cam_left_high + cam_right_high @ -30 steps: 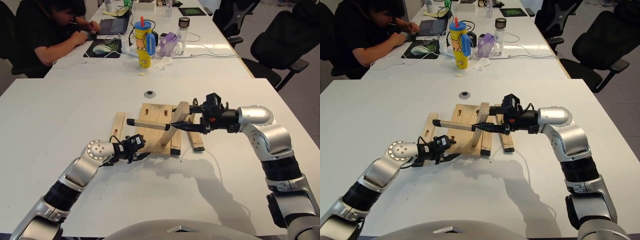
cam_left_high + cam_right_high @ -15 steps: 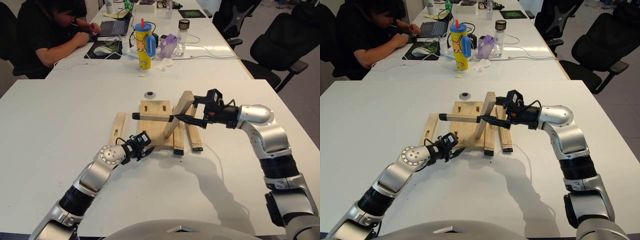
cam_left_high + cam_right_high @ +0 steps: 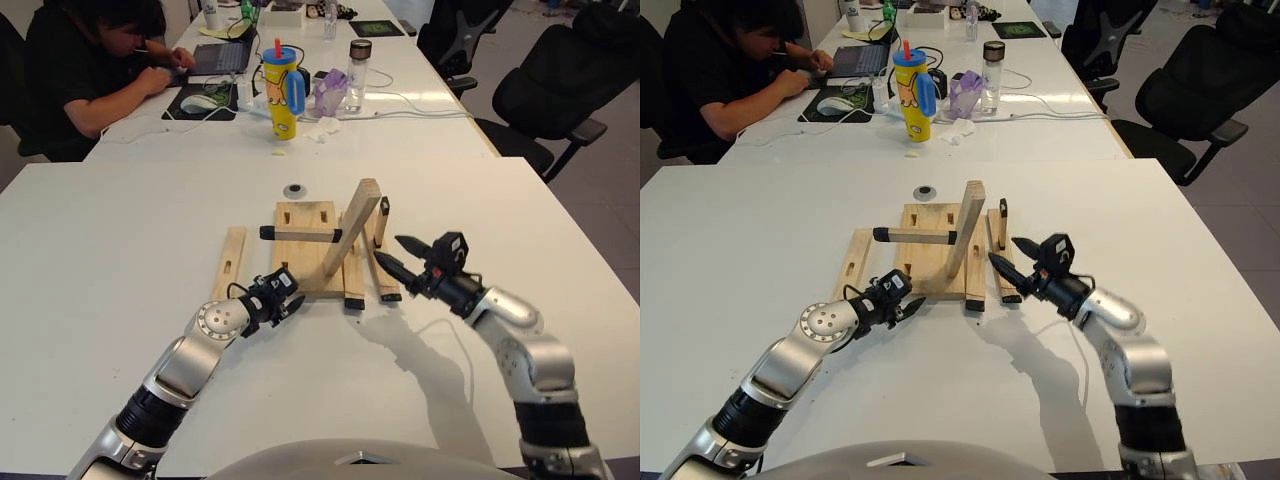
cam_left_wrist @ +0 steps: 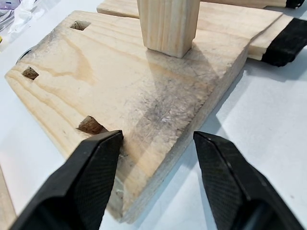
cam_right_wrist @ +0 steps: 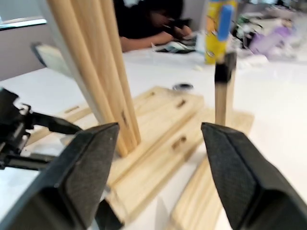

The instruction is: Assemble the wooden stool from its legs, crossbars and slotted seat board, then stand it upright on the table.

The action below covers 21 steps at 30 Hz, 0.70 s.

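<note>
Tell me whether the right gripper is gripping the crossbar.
No: the right gripper hangs open and empty on the far side of the leaning leg from the crossbar.

Left wrist view: upright leg (image 4: 168,24) cut by the top edge, its foot on the seat board (image 4: 144,86).
Head views: board's near-left corner hidden behind left gripper (image 3: 288,299); contact with the wood too small to tell.
Right wrist view: leg blurred, top cut off; black-tipped stick (image 5: 223,91) blurred, seating unclear.
</note>
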Motion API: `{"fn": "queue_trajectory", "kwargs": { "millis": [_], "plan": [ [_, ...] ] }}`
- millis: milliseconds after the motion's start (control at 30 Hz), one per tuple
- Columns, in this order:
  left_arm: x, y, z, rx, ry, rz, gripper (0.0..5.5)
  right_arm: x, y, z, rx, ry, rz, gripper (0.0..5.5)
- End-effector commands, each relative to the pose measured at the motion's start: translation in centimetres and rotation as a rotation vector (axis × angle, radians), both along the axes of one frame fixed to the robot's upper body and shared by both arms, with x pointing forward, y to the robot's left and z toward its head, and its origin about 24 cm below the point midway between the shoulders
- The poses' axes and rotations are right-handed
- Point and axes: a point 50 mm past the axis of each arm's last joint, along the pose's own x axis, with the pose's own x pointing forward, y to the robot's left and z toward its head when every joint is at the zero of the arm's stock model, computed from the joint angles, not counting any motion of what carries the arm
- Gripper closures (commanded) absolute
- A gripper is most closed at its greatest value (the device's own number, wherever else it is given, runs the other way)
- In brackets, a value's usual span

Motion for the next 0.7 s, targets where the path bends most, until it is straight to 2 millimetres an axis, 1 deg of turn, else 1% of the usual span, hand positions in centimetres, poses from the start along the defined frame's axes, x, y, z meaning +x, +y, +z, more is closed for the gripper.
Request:
{"fn": "queue_trajectory", "kwargs": {
  "millis": [33,100,233,300,367,467,700],
  "plan": [
    [-2.9,1.6,-5.2,0.109,0.313,0.039,2.77,-1.5,1.6,-1.6,-0.214,0.084,-0.085,2.34],
    [-2.8,1.4,-5.2,0.105,0.31,0.036,2.77,-1.4,2.2,-1.5,-0.214,0.075,-0.103,2.34],
    [-2.7,1.2,-5.2,0.106,0.306,0.032,2.77,-0.5,3.5,-1.6,-0.128,0.129,-0.177,2.34],
    [-2.6,1.2,-5.2,0.109,0.306,0.025,2.77,-0.6,4.1,-1.6,-0.138,0.137,-0.157,2.34],
    [-2.5,1.4,-5.2,0.115,0.306,0.022,2.77,-0.9,4.7,-1.8,-0.166,0.149,-0.119,2.34],
    [-2.4,1.5,-5.1,0.119,0.304,0.021,2.77,-0.9,5.2,-2.0,-0.205,0.165,-0.072,2.34],
    [-1.9,1.3,-4.8,0.109,0.295,0.016,2.77,-0.9,6.1,-3.5,-0.384,0.227,0.009,2.34]
  ]
}}
